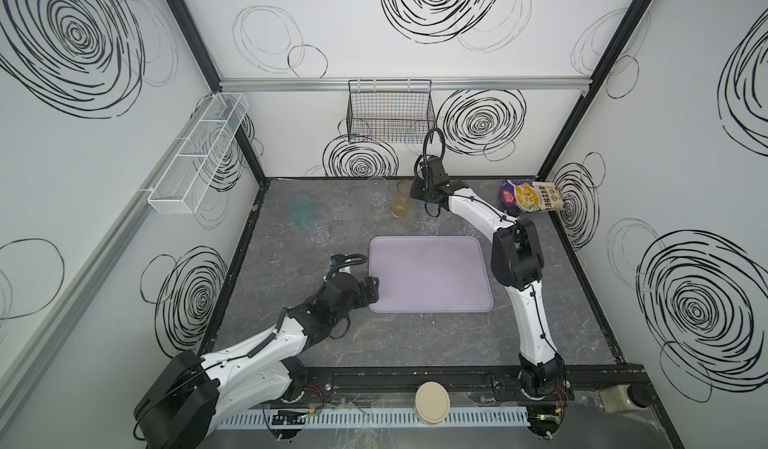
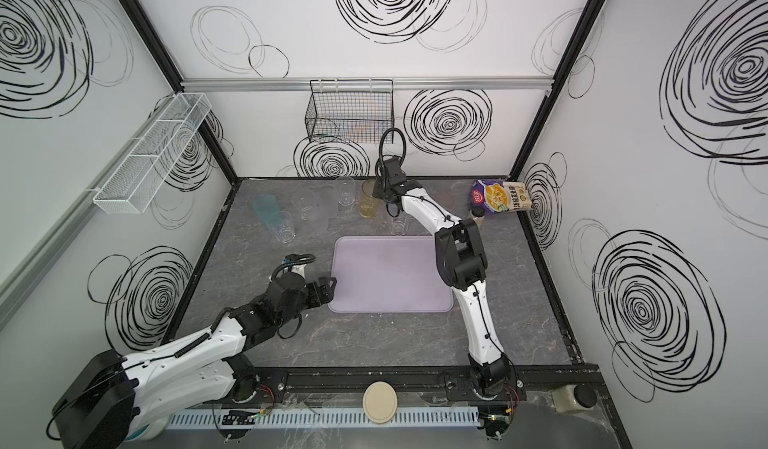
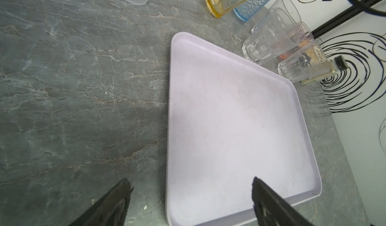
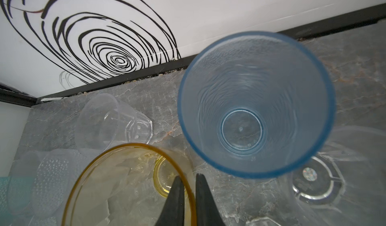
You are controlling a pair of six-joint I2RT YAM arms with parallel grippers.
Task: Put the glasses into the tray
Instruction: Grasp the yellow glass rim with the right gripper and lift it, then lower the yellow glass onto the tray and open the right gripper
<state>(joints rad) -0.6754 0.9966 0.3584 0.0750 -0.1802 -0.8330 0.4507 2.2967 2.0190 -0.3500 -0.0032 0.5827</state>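
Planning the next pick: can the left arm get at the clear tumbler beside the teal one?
Probably yes: the left gripper hangs open by the tray, and only bare tabletop lies between it and the clear tumbler.

The left arm (image 1: 266,347) is stretched low from its base at the near left, with the forearm angled toward the middle of the scene and the wrist held close to level. The left claw (image 3: 191,185) is spread wide with its tips turned to the right, and nothing is held between its fingers (image 3: 117,202). The right arm (image 1: 528,314) is raised from its base at the near right and bent sharply at the elbow, and its forearm is reached toward the far middle. The right claw (image 4: 189,179) is pointed downward and closed; the rim of the amber glass (image 4: 125,189) is pinched between its fingers (image 4: 175,202), one inside the rim and one outside
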